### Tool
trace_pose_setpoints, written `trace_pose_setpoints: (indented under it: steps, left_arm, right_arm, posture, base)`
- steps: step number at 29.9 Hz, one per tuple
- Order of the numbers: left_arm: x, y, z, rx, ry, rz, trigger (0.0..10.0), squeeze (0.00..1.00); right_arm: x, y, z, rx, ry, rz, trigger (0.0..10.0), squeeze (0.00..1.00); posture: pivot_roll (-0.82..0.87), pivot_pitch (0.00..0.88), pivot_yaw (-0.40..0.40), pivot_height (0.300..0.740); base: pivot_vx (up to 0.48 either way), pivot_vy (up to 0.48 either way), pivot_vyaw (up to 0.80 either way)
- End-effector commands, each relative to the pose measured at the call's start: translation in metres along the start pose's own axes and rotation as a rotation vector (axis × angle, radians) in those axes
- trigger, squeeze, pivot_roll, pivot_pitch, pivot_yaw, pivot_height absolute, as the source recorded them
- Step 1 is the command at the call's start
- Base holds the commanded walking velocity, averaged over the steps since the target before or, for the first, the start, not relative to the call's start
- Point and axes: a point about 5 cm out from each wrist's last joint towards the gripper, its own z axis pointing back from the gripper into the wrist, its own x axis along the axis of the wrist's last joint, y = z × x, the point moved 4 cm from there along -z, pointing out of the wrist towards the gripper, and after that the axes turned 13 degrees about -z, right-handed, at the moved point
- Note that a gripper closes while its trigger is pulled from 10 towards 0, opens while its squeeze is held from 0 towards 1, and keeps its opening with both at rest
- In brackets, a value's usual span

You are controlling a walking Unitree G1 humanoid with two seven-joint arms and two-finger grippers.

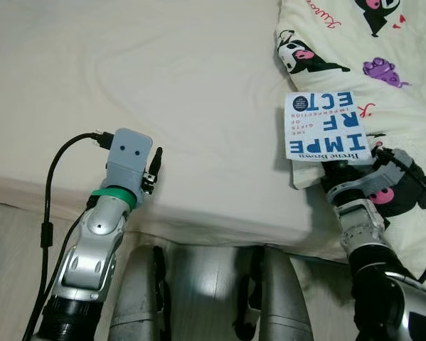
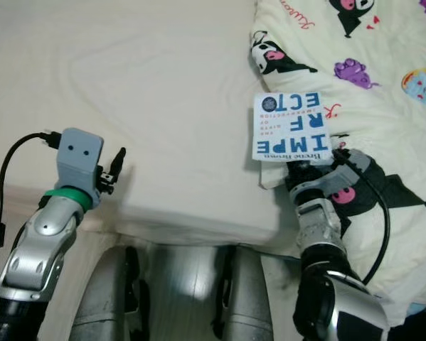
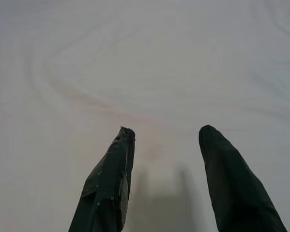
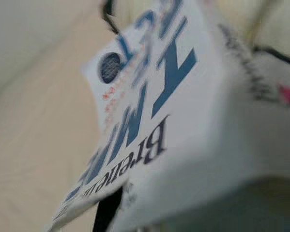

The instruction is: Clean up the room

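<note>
The right hand (image 1: 338, 165) is closed on the near edge of a white book (image 1: 326, 126) with big blue letters, holding it over the edge of a cartoon-print blanket (image 1: 383, 50) on the bed (image 1: 163, 85). The left hand (image 3: 164, 140) hangs well above the bare cream sheet near the bed's front edge, its two black fingers (image 3: 108, 179) spread apart and gripping nothing

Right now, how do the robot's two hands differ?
The right gripper is closed on a white book at the cartoon blanket's edge; the left gripper is open and holds nothing, hovering above the bare cream mattress. Both have two black fingers.
</note>
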Motion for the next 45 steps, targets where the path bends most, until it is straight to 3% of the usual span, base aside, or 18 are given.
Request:
trace_pose_setpoints:
  steps: [1,2,6,7,8,9,11,12,16,18,19,20,21,24,25,28,39,45]
  left_arm:
    - [-0.006,-0.002,0.001,0.004,0.016,0.006,10.0,0.0]
    - [-0.005,-0.002,-0.001,0.016,0.01,0.014,10.0,0.0]
    - [-0.005,-0.002,-0.001,0.016,0.01,0.014,10.0,0.0]
    - [-0.004,-0.002,-0.004,0.029,0.005,0.022,10.0,0.0]
    - [-0.004,-0.002,-0.004,0.029,0.005,0.022,10.0,0.0]
    - [-0.003,-0.002,-0.008,0.044,-0.003,0.033,10.0,0.0]
    - [-0.003,-0.002,-0.008,0.044,-0.003,0.033,10.0,0.0]
    - [-0.001,-0.001,-0.011,0.058,-0.011,0.044,10.0,0.0]
    - [-0.001,-0.001,-0.011,0.058,-0.011,0.044,10.0,0.0]
    - [0.004,0.002,-0.014,0.093,-0.034,0.067,10.0,0.0]
    - [0.007,0.005,-0.015,0.109,-0.047,0.076,10.0,0.0]
    - [0.007,0.005,-0.015,0.109,-0.047,0.076,10.0,0.0]
    - [0.011,0.009,-0.015,0.126,-0.063,0.085,10.0,0.0]
    - [0.016,0.012,-0.014,0.143,-0.079,0.096,10.0,0.0]
    - [0.021,0.017,-0.014,0.162,-0.096,0.109,10.0,0.0]
    - [0.026,0.02,-0.015,0.177,-0.112,0.125,10.0,0.0]
    - [0.033,0.011,-0.019,0.173,-0.136,0.175,10.0,0.0]
    - [0.035,0.004,-0.021,0.16,-0.144,0.185,10.0,0.0]
  right_arm:
    - [-0.001,0.004,-0.001,0.034,-0.004,-0.02,0.0,0.0]
    - [-0.003,0.015,-0.004,0.089,0.001,-0.03,0.0,0.0]
    - [-0.003,0.015,-0.004,0.089,0.001,-0.03,0.0,0.0]
    - [-0.005,0.026,-0.007,0.148,0.008,-0.039,0.0,0.0]
    - [-0.005,0.026,-0.007,0.148,0.008,-0.039,0.0,0.0]
    - [-0.011,0.044,-0.009,0.235,0.01,-0.061,0.0,0.0]
    - [-0.011,0.044,-0.009,0.235,0.01,-0.061,0.0,0.0]
    - [-0.019,0.068,-0.008,0.331,0.019,-0.074,0.0,0.0]
    - [-0.019,0.068,-0.008,0.331,0.019,-0.074,0.0,0.0]
    - [-0.036,0.11,0.004,0.473,0.039,-0.032,0.0,0.0]
    - [-0.042,0.121,0.01,0.501,0.039,0.001,7.6,0.0]
    - [-0.042,0.121,0.01,0.501,0.039,0.001,7.6,0.0]
    - [-0.047,0.129,0.016,0.51,0.042,0.086,10.0,0.0]
    - [-0.05,0.131,0.019,0.502,0.038,0.159,10.0,0.0]
    - [-0.05,0.131,0.021,0.494,0.025,0.244,10.0,0.0]
    - [-0.049,0.131,0.022,0.491,0.016,0.293,10.0,0.0]
    - [-0.044,0.145,0.026,0.546,-0.027,0.384,10.0,0.0]
    - [-0.044,0.143,0.031,0.525,-0.021,0.398,10.0,0.0]
  posture:
    - [0.05,0.224,0.018,0.605]
    - [0.03,0.2,0.002,0.605]
    - [0.03,0.2,0.002,0.605]
    - [0.02,0.172,-0.016,0.605]
    - [0.02,0.172,-0.016,0.605]
    - [0.0,0.138,-0.036,0.605]
    - [0.0,0.138,-0.036,0.605]
    - [-0.01,0.103,-0.051,0.605]
    - [-0.01,0.103,-0.051,0.605]
    - [-0.02,0.046,-0.064,0.605]
    - [-0.02,0.041,-0.065,0.605]
    - [-0.02,0.041,-0.065,0.605]
    - [-0.02,0.025,-0.069,0.605]
    - [-0.03,0.004,-0.075,0.605]
    - [-0.03,0.0,-0.08,0.605]
    - [-0.03,0.0,-0.087,0.605]
    - [-0.06,0.0,-0.078,0.624]
    - [-0.05,0.0,-0.078,0.634]
  base:
    - [0.0,0.0,0.0]
    - [0.0,0.0,0.0]
    - [0.0,0.0,0.0]
    - [0.0,0.0,0.0]
    - [0.0,0.0,0.0]
    - [0.0,0.0,0.0]
    - [0.0,0.0,0.0]
    - [0.0,0.0,0.0]
    - [0.0,0.0,0.0]
    - [0.0,0.0,0.0]
    - [0.0,0.0,0.0]
    - [0.0,0.0,0.0]
    - [0.0,0.0,0.0]
    - [0.0,0.0,0.0]
    - [0.0,0.0,0.0]
    - [0.0,0.0,0.0]
    - [0.0,0.0,0.0]
    - [0.0,0.0,0.0]
